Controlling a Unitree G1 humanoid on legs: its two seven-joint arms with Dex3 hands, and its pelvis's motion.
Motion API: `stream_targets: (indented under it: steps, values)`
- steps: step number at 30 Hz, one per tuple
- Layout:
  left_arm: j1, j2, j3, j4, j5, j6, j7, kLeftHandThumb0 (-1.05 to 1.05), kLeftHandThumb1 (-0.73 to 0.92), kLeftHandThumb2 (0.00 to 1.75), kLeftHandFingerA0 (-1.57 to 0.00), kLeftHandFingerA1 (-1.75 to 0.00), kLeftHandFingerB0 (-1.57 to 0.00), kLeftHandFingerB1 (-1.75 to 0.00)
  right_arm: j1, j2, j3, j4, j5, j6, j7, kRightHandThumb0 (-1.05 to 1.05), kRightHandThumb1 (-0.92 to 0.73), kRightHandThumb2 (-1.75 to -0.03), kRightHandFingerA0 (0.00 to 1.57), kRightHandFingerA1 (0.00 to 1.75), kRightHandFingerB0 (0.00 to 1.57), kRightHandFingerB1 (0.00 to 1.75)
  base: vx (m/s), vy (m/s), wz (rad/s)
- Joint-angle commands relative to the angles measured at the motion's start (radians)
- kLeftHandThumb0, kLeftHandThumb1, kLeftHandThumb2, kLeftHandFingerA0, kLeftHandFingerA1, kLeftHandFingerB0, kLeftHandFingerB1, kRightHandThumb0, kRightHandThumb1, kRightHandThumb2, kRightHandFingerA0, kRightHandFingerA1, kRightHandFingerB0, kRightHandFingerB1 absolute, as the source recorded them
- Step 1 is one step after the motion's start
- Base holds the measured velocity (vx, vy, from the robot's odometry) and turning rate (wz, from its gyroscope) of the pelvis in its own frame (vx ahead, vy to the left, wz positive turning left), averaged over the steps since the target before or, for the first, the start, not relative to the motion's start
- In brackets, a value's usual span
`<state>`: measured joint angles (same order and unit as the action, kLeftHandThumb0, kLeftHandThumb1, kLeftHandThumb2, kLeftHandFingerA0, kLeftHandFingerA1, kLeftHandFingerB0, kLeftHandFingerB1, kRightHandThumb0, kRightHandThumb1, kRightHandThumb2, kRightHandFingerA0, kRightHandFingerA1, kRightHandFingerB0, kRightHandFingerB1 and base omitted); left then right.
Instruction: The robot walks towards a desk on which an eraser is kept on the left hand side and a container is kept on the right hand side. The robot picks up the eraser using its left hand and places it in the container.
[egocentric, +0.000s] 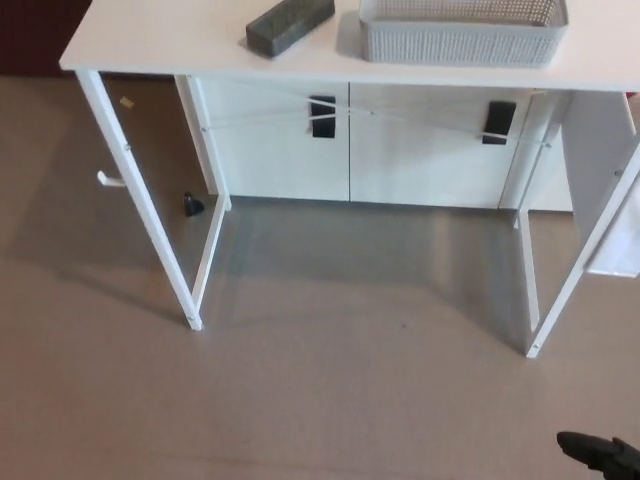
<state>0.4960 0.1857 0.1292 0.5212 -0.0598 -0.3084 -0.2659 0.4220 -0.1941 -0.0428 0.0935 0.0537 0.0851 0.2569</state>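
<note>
The bench (180, 40) has a smooth white top with a matt, laminate-like look, carried on thin white painted legs that seem to be metal. On it the eraser (290, 25) is a dull dark grey block with a felt-like, slightly rough face. The container (462, 38) looks like pale grey plastic, its walls a fine woven-pattern mesh. The cabinet (350, 140) behind is flat white with black handles. The floor (330, 400) is matt grey-brown, smooth.

Right hand (600, 455) low at bottom-right corner — only dark tip visible; left hand unseen.
</note>
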Motion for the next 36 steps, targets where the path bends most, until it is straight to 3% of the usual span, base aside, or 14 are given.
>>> stream_targets:
  steps: [1,7,8,12,13,14,16,17,20,22,31,32,35,36]
  values:
    - [0.008,0.011,0.002,0.004,0.015,-0.049,0.016,-0.4,0.5,0.74,-0.56,-0.5,-0.45,-0.46,-0.001,-0.004,0.001,0.017,-0.012,-0.035,-0.007,-0.16,-0.44,-0.88,0.48,0.64,0.19,0.52,0.13,0.014,-0.09]
    - [-0.022,0.014,0.005,0.04,0.015,-0.057,0.021,-0.34,0.58,0.57,-0.63,-0.39,-0.5,-0.36,-0.021,0.003,-0.005,0.019,-0.006,-0.018,-0.008,-0.15,-0.43,-0.88,0.49,0.64,0.19,0.52,0.23,0.165,-0.06]
    - [-0.019,0.012,0.005,0.04,0.01,-0.053,0.019,-0.33,0.58,0.57,-0.63,-0.39,-0.5,-0.36,-0.016,0.003,-0.004,0.017,-0.01,-0.022,-0.01,-0.17,-0.61,-0.57,0.59,0.51,0.31,0.41,0.22,0.273,0.1]
    - [-0.016,0.014,0.003,0.048,0.014,-0.08,0.018,-0.31,0.59,0.58,-0.63,-0.4,-0.5,-0.36,-0.011,0.002,-0.001,0.005,-0.018,-0.021,-0.01,-0.16,-0.62,-0.57,0.59,0.51,0.3,0.41,0.22,0.037,0.06]
    - [-0.012,0.01,0.001,0.047,0.018,-0.085,0.024,-0.32,0.59,0.58,-0.63,-0.4,-0.51,-0.36,-0.016,-0.005,-0.002,0.008,-0.019,-0.02,-0.006,-0.17,-0.62,-0.57,0.58,0.5,0.29,0.41,0.22,-0.032,0.09]
    - [-0.024,0.012,-0.001,0.048,0.025,-0.084,0.031,-0.32,0.59,0.58,-0.64,-0.4,-0.51,-0.36,-0.028,-0.006,-0.003,0.01,-0.018,-0.015,-0.006,-0.14,-0.44,-0.88,0.5,0.65,0.19,0.52,0.19,-0.066,0.11]
    - [-0.029,0.012,0.0,0.056,0.018,-0.08,0.027,-0.41,0.5,0.75,-0.57,-0.51,-0.45,-0.47,-0.035,-0.009,-0.003,0.031,-0.023,-0.031,-0.005,-0.15,-0.43,-0.87,0.51,0.65,0.21,0.53,0.23,-0.103,0.1]
    - [-0.031,0.01,0.0,0.048,0.012,-0.067,0.023,-0.42,0.5,0.75,-0.57,-0.51,-0.45,-0.47,-0.04,-0.011,0.0,0.03,-0.032,-0.03,-0.01,-0.17,-0.61,-0.57,0.6,0.5,0.31,0.41,0.19,-0.156,0.1]
    - [-0.013,0.013,0.007,0.052,0.004,-0.068,0.019,-0.33,0.59,0.58,-0.63,-0.39,-0.5,-0.36,-0.03,0.001,0.011,0.026,-0.035,-0.032,-0.015,-0.18,-0.6,-0.57,0.6,0.52,0.33,0.42,0.29,-0.215,-0.13]
    - [-0.012,0.013,0.01,0.048,0.0,-0.062,0.016,-0.41,0.5,0.75,-0.56,-0.5,-0.45,-0.47,-0.035,0.002,0.013,0.027,-0.034,-0.03,-0.016,-0.18,-0.6,-0.57,0.6,0.51,0.31,0.42,0.31,-0.377,0.45]
    - [0.01,0.012,-0.002,0.037,0.018,-0.093,0.026,-0.35,0.57,0.57,-0.58,-0.38,-0.47,-0.35,-0.018,0.013,0.015,-0.001,-0.007,-0.002,-0.004,-0.2,-0.6,-0.57,0.57,0.52,0.29,0.4,0.26,-0.064,-0.04]
    - [0.022,0.01,0.001,0.035,0.013,-0.089,0.026,-0.38,0.57,0.57,-0.55,-0.38,-0.45,-0.34,0.006,0.014,0.025,-0.027,-0.011,0.02,-0.004,-0.18,-0.43,-0.88,0.46,0.63,0.18,0.51,0.23,0.124,-0.17]
    - [0.042,-0.004,0.006,0.033,-0.008,-0.09,0.012,-0.45,0.47,0.71,-0.44,-0.46,-0.39,-0.43,0.046,0.012,0.029,-0.054,-0.012,0.041,-0.011,-0.16,-0.42,-0.87,0.37,0.6,0.17,0.52,0.37,0.16,-0.08]
    - [0.045,-0.01,0.011,0.032,-0.02,-0.088,0.005,-0.38,0.56,0.58,-0.48,-0.36,-0.41,-0.34,0.052,0.016,0.023,-0.062,-0.01,0.059,-0.019,-0.15,-0.42,-0.87,0.35,0.6,0.19,0.53,0.6,0.121,-0.12]
